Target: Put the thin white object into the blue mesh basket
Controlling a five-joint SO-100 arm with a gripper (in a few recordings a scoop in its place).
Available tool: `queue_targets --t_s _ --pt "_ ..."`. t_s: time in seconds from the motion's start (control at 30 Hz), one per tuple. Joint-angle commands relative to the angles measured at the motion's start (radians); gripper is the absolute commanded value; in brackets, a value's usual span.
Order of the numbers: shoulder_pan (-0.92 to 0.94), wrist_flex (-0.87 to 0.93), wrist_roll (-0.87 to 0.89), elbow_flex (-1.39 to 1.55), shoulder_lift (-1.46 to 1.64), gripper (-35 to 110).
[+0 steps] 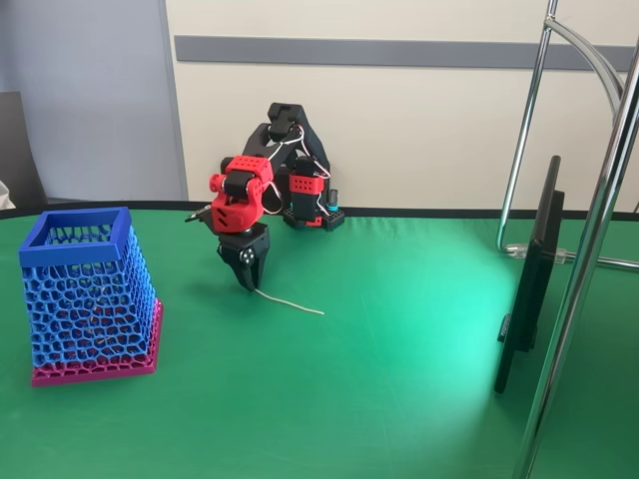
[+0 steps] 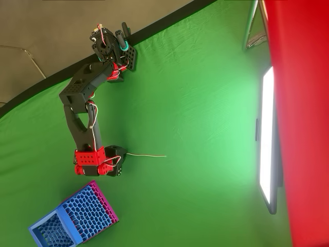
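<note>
My black two-finger gripper (image 1: 252,282) points down at the green cloth-covered table (image 1: 399,379), its tips at one end of the thin, slightly wavy off-white strand (image 1: 292,301). My fingers are drawn close together around that end, though I cannot tell from the fixed view whether they actually pinch it or only meet beside it. The rest of the strand lies flat on the cloth, trailing away to the right in the fixed view.

In the overhead view the strand (image 2: 146,155) runs out from my gripper (image 2: 122,157) towards the right, straight across the bare green.

The tall blue plastic mesh basket with the honeycomb walls, solid square rim and magenta base (image 1: 75,232) stands upright on the table, well apart from my gripper, to the left in the fixed view. From overhead the basket (image 2: 69,218) sits below and left of my red and black wrist.
</note>
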Motion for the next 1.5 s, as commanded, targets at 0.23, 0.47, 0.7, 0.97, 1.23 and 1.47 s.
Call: queue_targets --t_s 0.23,0.47,0.7,0.97,1.23,1.47 --pt "-0.006 0.005 -0.063 -0.032 0.259 1" --pt "-0.009 0.005 -0.140 -0.061 0.454 1" --pt "0.028 -0.011 -0.209 -0.143 0.618 1" --pt "0.132 -0.112 -0.259 -0.232 0.652 1" --pt "0.204 -0.163 -0.290 -0.322 0.548 1" --pt "0.265 -0.258 -0.290 -0.420 0.420 1"
